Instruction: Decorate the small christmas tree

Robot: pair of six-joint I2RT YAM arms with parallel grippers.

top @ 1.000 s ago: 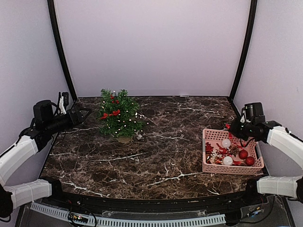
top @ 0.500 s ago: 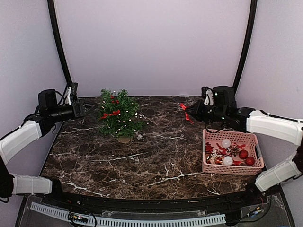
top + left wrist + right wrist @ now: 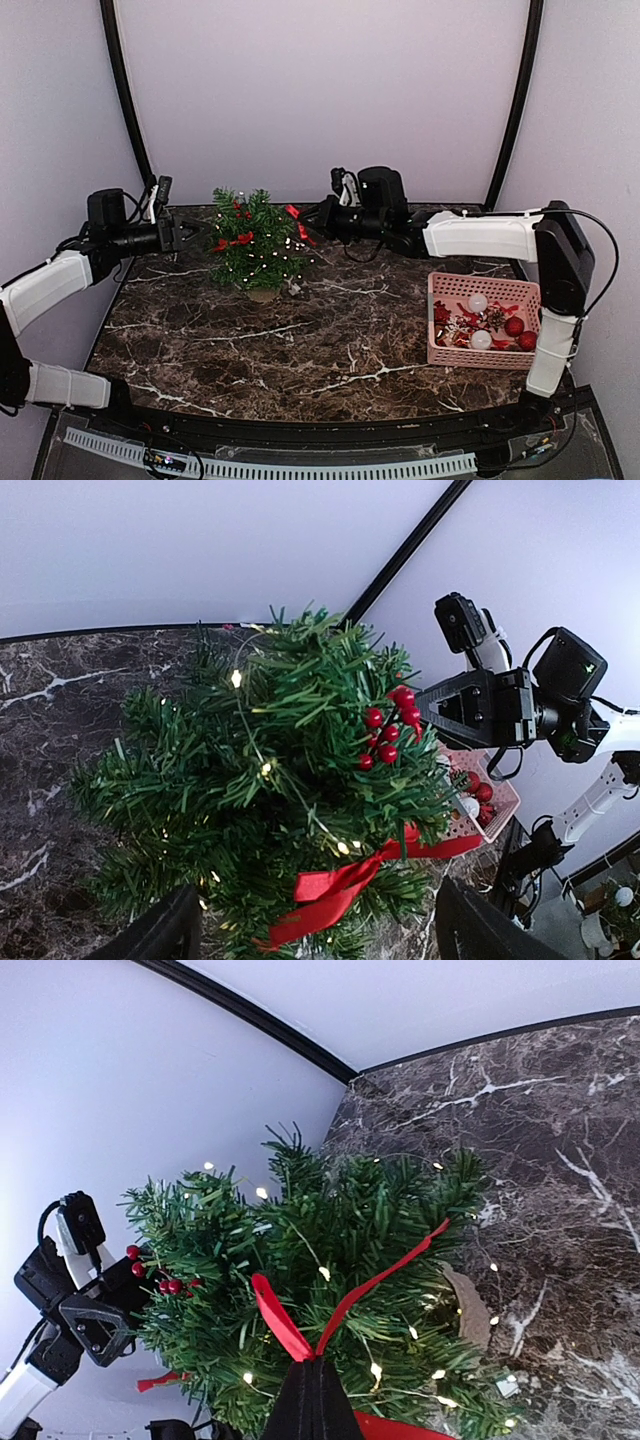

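Midway through hanging a decoration, to judge by the layout. Standing toward ten o'clock on the desk point(image 3: 350, 345), upright on a tan pot point(image 3: 262, 294): the small christmas tree point(image 3: 255, 252), dotted with tiny lights point(image 3: 237, 678) and already carrying a red bow point(image 3: 232, 241) and a sprig of red berries point(image 3: 388, 730). Clamped in the right pincer point(image 3: 306, 222), jaws together on it: a red ribbon point(image 3: 285, 1325), with tails over the upper boughs at the tree's three o'clock side; touching them or not, cannot tell. Opposite, at the tree's nine o'clock: the left pincer point(image 3: 190, 236), spread wide apart, gripping nothing, just beside the foliage. Toward four o'clock on the desk, well apart from the tree: a pink basket point(image 3: 436, 300) holding red baubles point(image 3: 514, 326) and white baubles point(image 3: 478, 302).

Next, probably: press the ribbon in among the needles near the top, and part the right pincer only once it has snagged on a branch. Calls for a gentle approach, given a light tree on a small pot, likely to tip or slide. Worth closing the left pincer on a bough to steady it. After that, back to the basket for another piece.
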